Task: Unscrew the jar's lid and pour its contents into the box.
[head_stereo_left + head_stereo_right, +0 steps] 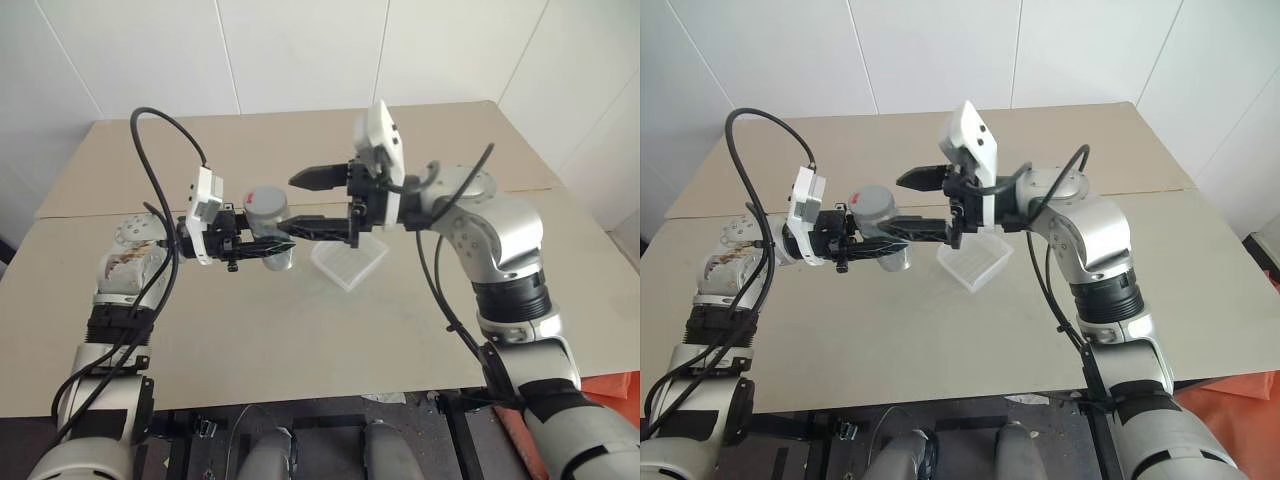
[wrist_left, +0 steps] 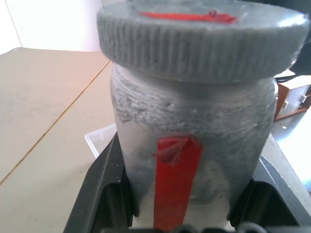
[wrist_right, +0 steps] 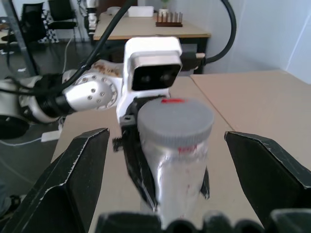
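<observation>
Holding the jar [image 1: 268, 228] pinched in our left pincer [image 1: 262, 243], we bring the spread right pincer [image 1: 305, 203] around its lid [image 1: 266, 200]. From the right wrist, fingers [image 3: 73, 179] flank the lid, untouched: next, close and twist.

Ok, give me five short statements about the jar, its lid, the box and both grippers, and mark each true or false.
1. The left gripper holds the jar. True.
2. The lid is off the jar. False: it is on.
3. The right gripper is clamped on the lid. False: its jaws stand open on either side.
4. The box sits on the table. True.
5. The jar stands in the box. False: it is held up beside it.
</observation>
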